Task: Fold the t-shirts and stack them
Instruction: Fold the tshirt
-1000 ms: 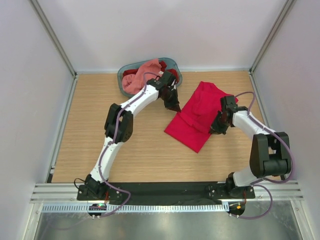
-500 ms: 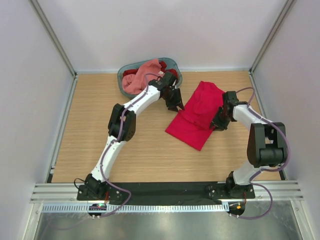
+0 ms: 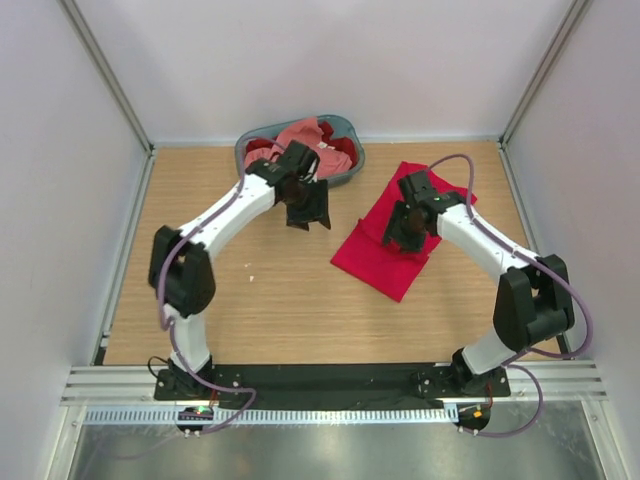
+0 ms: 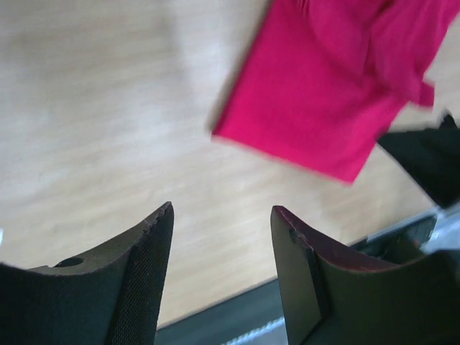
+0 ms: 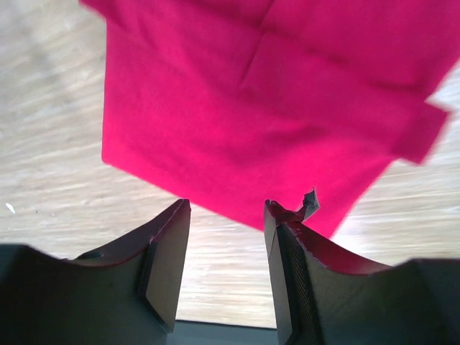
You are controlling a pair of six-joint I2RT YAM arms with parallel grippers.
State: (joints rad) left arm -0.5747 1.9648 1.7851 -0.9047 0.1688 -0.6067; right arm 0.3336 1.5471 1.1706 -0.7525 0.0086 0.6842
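A pale wooden table (image 3: 250, 300) enclosed by white walls. The crimson t-shirt (image 3: 385, 262) lies flat on it, partly folded. Its long axis runs on a diagonal from the far right corner towards the near centre, with a folded sleeve band across the far half.

The right pincer (image 3: 405, 228) hangs directly above the middle of this shirt, its jaws apart and nothing between them. In its wrist view the red cloth fills the field just beyond the fingertips. The left pincer (image 3: 308, 212) is over bare wood, also with jaws apart and empty. The shirt lies off to its right, apart from it, with the near-left hem closest. The right arm is therefore the nearer, and any next fold probably turns on which end of the diagonal each pincer takes.

Behind the left pincer stands the grey-blue basket (image 3: 243, 165), holding the salmon pink t-shirt (image 3: 300, 133) and the darker red t-shirt (image 3: 342, 152), both crumpled.

Not resolved:
- The shirt's centre is covered by the right pincer.
- Both wrist views are motion-blurred.
- A small grey scrap at one right fingertip is unidentifiable.
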